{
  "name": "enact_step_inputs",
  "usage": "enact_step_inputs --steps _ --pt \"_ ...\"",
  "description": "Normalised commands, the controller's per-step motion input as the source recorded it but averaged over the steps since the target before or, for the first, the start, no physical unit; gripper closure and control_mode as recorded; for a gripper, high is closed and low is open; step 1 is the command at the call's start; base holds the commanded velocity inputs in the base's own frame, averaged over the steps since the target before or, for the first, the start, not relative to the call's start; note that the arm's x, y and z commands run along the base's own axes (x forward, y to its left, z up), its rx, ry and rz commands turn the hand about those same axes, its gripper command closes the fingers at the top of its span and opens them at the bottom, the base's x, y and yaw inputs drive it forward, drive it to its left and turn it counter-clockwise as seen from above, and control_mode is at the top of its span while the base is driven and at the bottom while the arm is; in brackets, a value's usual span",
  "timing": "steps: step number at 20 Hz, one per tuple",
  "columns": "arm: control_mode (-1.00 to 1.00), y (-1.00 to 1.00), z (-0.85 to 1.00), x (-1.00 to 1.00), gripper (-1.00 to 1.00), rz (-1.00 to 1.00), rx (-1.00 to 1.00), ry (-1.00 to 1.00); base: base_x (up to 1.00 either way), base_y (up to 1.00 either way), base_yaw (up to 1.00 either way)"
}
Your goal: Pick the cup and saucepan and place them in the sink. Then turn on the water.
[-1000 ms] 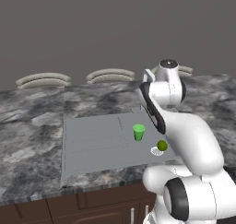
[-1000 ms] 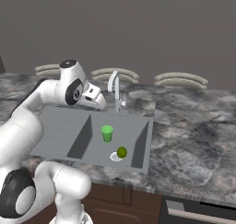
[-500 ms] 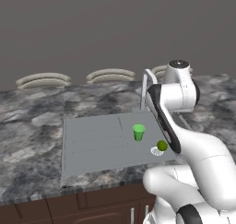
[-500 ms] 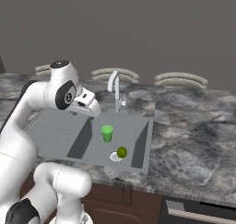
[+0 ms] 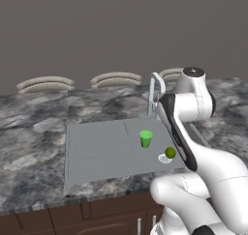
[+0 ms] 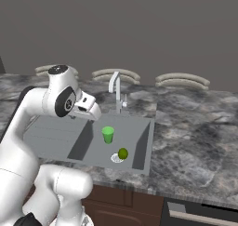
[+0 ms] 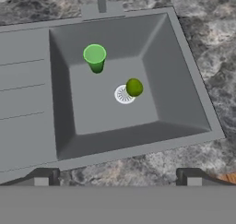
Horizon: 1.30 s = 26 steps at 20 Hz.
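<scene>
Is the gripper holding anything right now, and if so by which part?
Nothing is held. The gripper is open above the sink; the cup stands free in the basin.

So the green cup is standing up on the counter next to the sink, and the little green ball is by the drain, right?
Not quite. The green cup is standing upright, but it is inside the sink basin, not on the counter. The hand view shows it on the basin floor. The little green ball is indeed by the drain.

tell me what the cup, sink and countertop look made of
Cup: probably plastic; flat bright green, no shine. Sink: matte grey, maybe brushed metal or composite; even tone, ribbed drainboard. Countertop: looks like polished granite or marble; mottled grey-white veining.
</scene>
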Motion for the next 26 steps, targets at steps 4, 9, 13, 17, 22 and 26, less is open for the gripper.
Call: enact_step_inputs --steps 4,9,13,17,22,26 --pt "-1.00 0.00 0.00 -0.02 -1.00 0.10 0.00 0.00 0.00 0.00 0.00" --pt "-1.00 0.00 0.00 -0.10 -1.00 0.04 0.00 0.00 0.00 0.00 0.00" --pt "-1.00 0.00 0.00 -0.13 -1.00 0.00 0.00 0.01 0.00 0.00 0.00" --pt "-1.00 0.00 0.00 -0.01 -1.00 0.00 0.00 0.00 0.00 0.00 0.00" --pt "-1.00 0.00 0.00 0.00 -1.00 0.00 0.00 0.00 0.00 0.00 0.00" --pt "-1.00 0.00 0.00 0.00 -1.00 0.00 0.00 0.00 0.00 0.00 0.00"
